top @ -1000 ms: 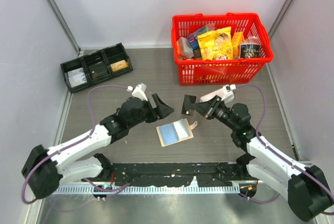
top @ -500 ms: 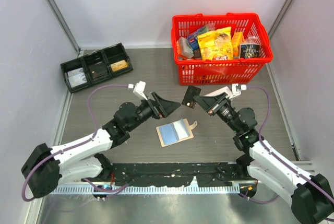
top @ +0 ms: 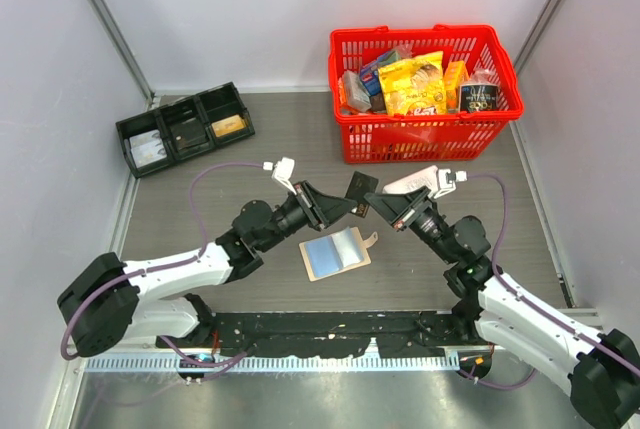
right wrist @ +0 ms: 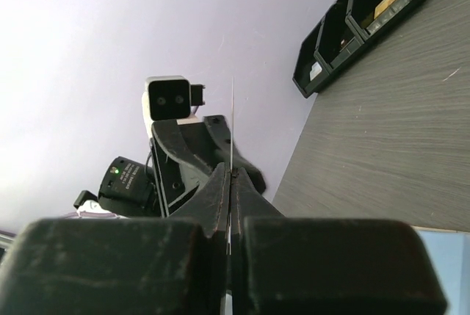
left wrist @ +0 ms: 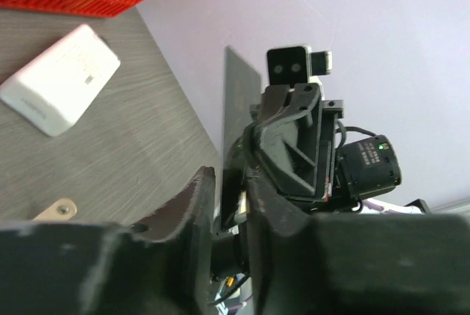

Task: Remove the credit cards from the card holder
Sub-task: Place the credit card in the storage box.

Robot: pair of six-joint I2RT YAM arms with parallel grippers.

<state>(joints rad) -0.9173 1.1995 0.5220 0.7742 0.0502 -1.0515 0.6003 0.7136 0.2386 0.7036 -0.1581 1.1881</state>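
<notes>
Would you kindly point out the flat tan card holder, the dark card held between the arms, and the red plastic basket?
flat tan card holder (top: 325, 255), top external view, on its blue inner panel.
dark card (left wrist: 239, 102), left wrist view, on its flat face.
red plastic basket (top: 420, 139), top external view, on its front wall.
</notes>
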